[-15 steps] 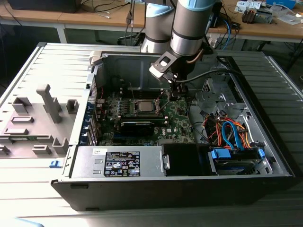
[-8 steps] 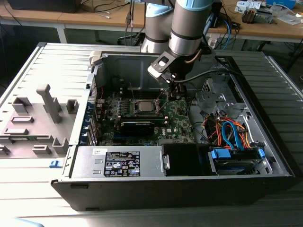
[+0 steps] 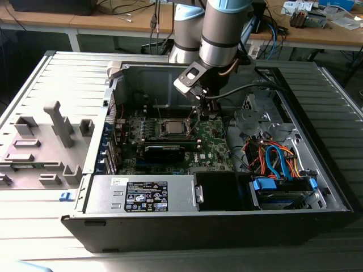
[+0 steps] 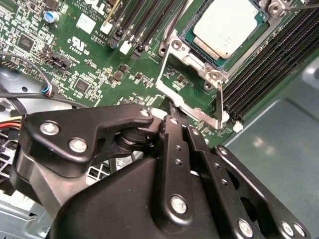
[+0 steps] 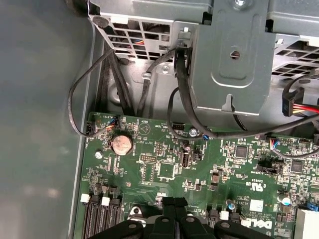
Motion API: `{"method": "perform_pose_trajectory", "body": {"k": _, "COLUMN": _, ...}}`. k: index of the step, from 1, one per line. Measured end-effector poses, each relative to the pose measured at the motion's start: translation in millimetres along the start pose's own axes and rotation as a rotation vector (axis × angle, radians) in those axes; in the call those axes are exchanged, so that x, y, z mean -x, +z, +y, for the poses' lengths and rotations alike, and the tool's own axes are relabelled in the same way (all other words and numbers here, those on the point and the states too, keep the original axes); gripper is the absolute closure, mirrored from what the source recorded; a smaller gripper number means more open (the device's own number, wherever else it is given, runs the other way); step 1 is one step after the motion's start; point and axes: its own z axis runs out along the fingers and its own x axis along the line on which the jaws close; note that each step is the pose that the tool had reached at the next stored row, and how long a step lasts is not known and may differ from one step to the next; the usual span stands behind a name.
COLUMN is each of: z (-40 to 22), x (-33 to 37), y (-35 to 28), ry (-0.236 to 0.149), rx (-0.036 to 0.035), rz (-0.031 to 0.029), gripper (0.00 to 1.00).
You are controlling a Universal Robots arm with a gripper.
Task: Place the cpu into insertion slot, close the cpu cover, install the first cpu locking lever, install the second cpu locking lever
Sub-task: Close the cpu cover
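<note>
The cpu [image 4: 232,25] sits in the insertion slot [image 4: 195,44]. The cpu cover [image 4: 192,108] lies flipped open off the slot, toward the gripper [image 4: 172,117]. The gripper's fingers are drawn together at the cover's outer edge and seem to hold nothing.

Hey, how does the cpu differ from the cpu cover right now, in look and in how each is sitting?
The cpu is a solid pale plate; the cpu cover is an open frame with green board showing through its middle. The cpu lies flat in the insertion slot; the cpu cover stands open beside it, its free edge by the gripper. Both are silvery and roughly square.
</note>
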Motion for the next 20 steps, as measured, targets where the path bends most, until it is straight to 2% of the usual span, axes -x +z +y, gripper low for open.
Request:
{"method": "perform_pose_trajectory", "body": {"k": 14, "z": -10.3, "x": -1.3, "y": 0.6, "ry": 0.0, "rx": 0.0, "rz": 0.0, "gripper": 0.89}}
{"method": "perform_pose_trajectory", "body": {"k": 20, "z": -12.7, "x": -1.6, "y": 0.8, "ry": 0.0, "rx": 0.0, "rz": -0.0001, "gripper": 0.89}}
